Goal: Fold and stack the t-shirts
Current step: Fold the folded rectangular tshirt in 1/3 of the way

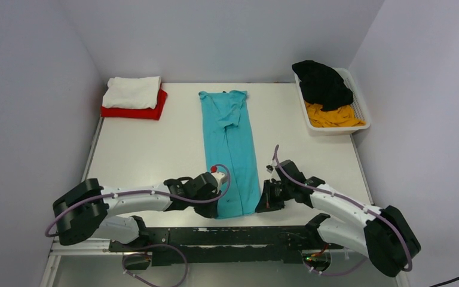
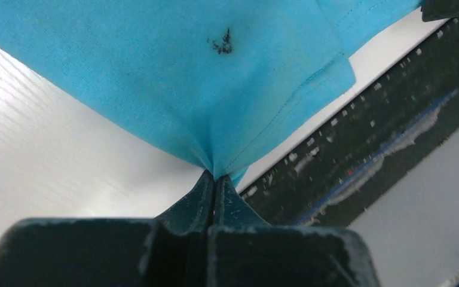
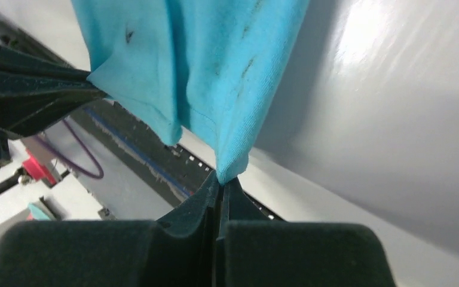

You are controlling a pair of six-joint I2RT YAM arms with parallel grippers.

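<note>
The teal t-shirt (image 1: 230, 146) lies as a long narrow strip down the middle of the table, sleeves folded in, collar at the far end. My left gripper (image 1: 216, 206) is shut on its near left hem corner (image 2: 215, 161). My right gripper (image 1: 260, 203) is shut on its near right hem corner (image 3: 230, 164). Both corners are lifted slightly off the table. A white t-shirt (image 1: 132, 91) lies folded on a folded red t-shirt (image 1: 134, 110) at the far left. A black t-shirt (image 1: 323, 84) and a yellow-orange t-shirt (image 1: 333, 116) lie crumpled in the basket.
The white slatted basket (image 1: 361, 107) stands at the far right against the wall. The table's near edge and the black rail (image 1: 227, 236) of the arm bases lie just under the held hem. Walls close in on the left, back and right.
</note>
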